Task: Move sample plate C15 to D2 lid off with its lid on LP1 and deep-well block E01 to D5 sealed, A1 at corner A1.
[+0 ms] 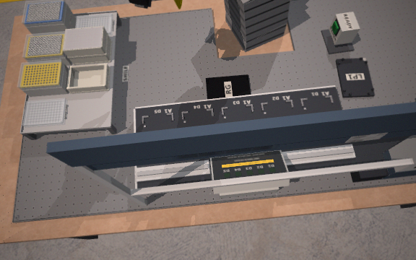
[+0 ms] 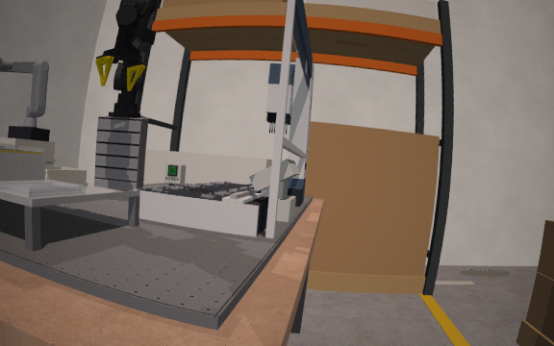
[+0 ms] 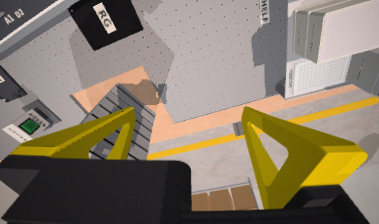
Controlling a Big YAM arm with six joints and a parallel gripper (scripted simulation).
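My gripper [image 2: 119, 72] is open and empty, high in the air above the arm's grey pedestal [image 1: 258, 22]; its yellow fingers hold nothing. The SHELF [image 1: 67, 72] stands at the left of the top view. On it a clear lidded plate [image 1: 44, 111] lies at the near end, and a pale sealed block [image 1: 87, 43] sits further back, also in the wrist view [image 3: 340, 25]. I cannot read the ID labels. The deck strip [image 1: 237, 108] with D1 to D5 is bare. Lid park LP1 [image 1: 354, 76] and the regrip nest RG [image 1: 228, 87] are empty.
Three tip racks [image 1: 42, 74] line the shelf's outer side. An open reservoir [image 1: 87, 76] sits beside them, and another lidded plate [image 1: 96, 22] at the far end. The READY key [image 1: 345, 27] stands beyond LP1. A blue gantry beam [image 1: 244, 130] crosses in front of the deck.
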